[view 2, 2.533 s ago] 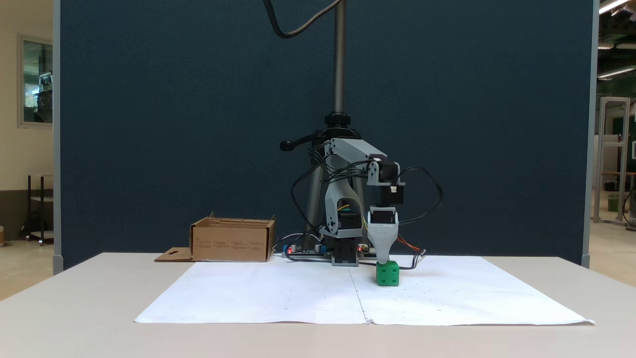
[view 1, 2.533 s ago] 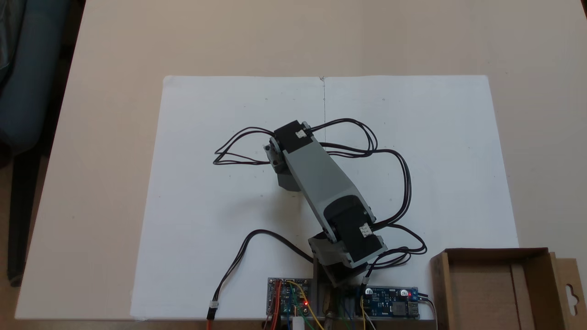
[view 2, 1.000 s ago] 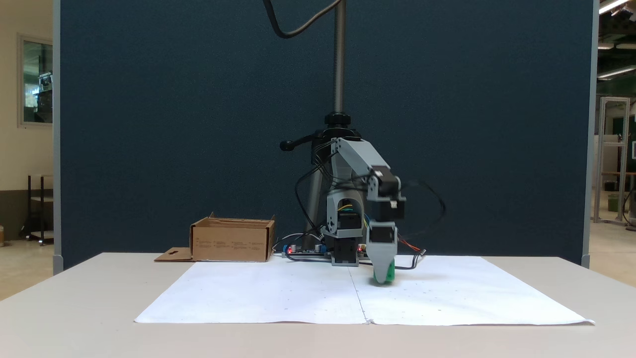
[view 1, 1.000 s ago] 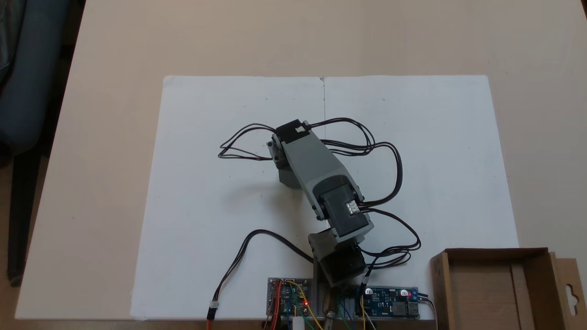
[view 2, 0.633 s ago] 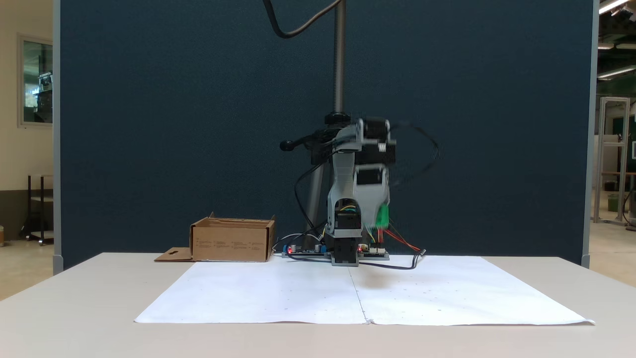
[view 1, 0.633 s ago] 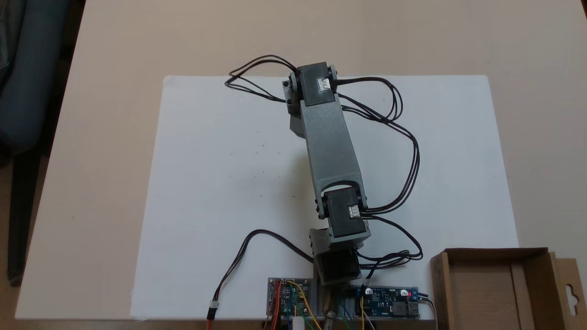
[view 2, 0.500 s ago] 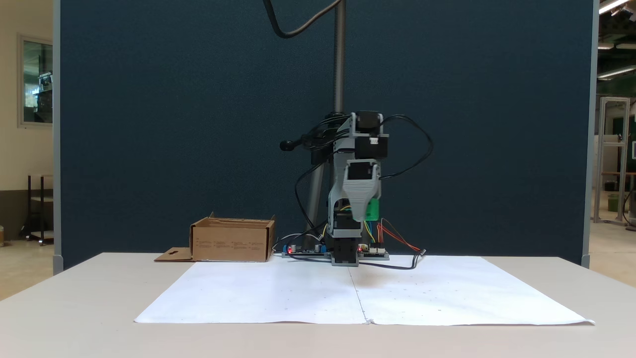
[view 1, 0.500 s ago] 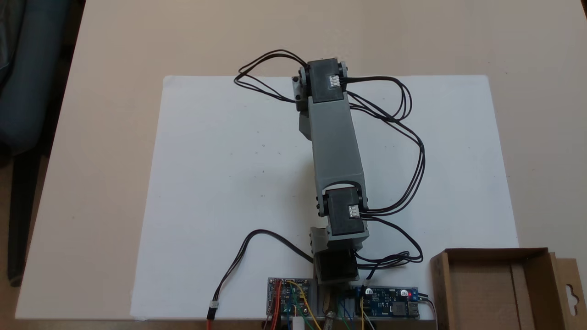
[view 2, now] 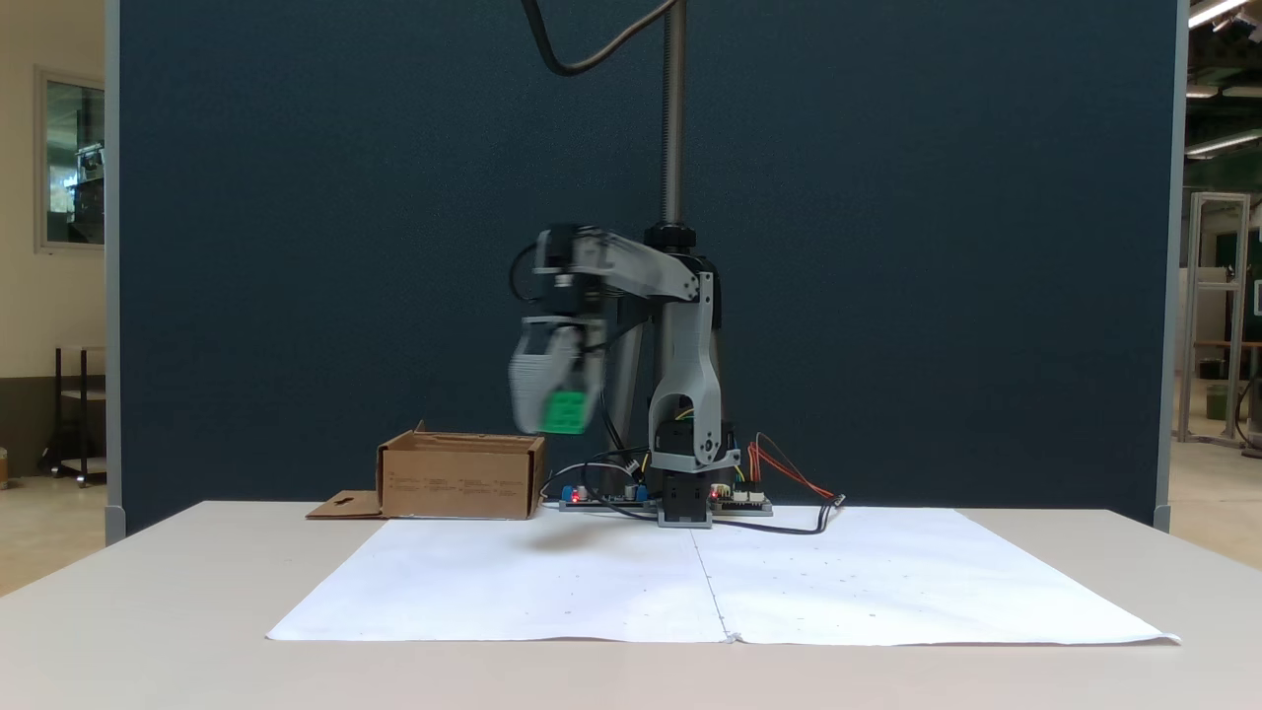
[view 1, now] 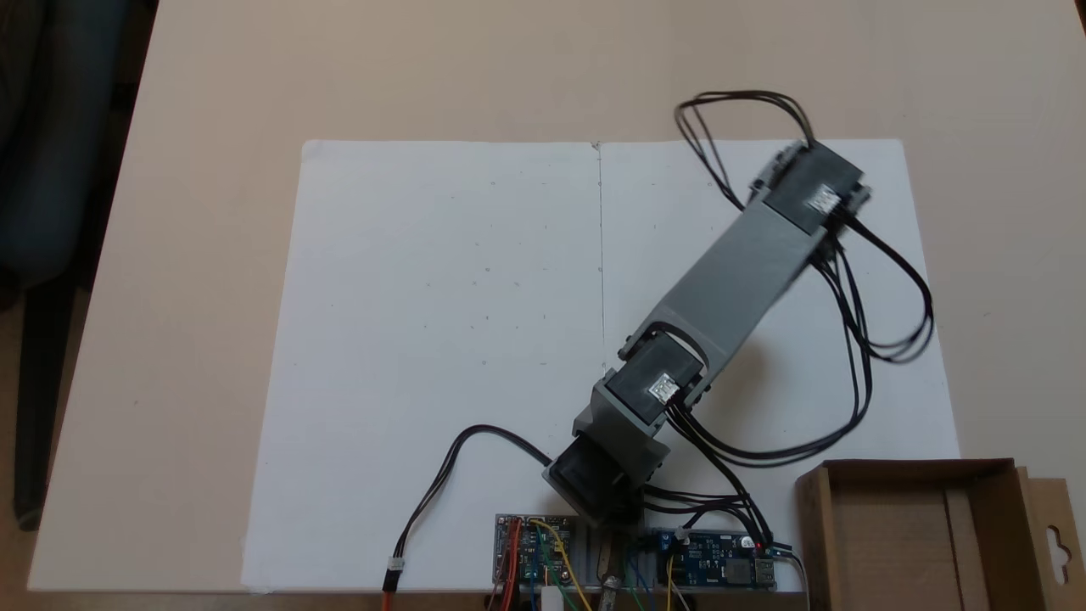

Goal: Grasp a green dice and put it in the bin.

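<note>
Green dice sits clamped in the blurred gripper, lifted well above the table in a fixed view. It hangs just right of and above the bin, not yet over it. Below lies white paper.

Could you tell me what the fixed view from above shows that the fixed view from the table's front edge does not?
From above, a fixed view looks into the bin and shows its bare floor. From the front, a fixed view shows the green dice, blurred, held in the claw clear of the table, just right of the bin and higher than its walls. Both fixed views share the arm, the white paper and the bin.
</note>
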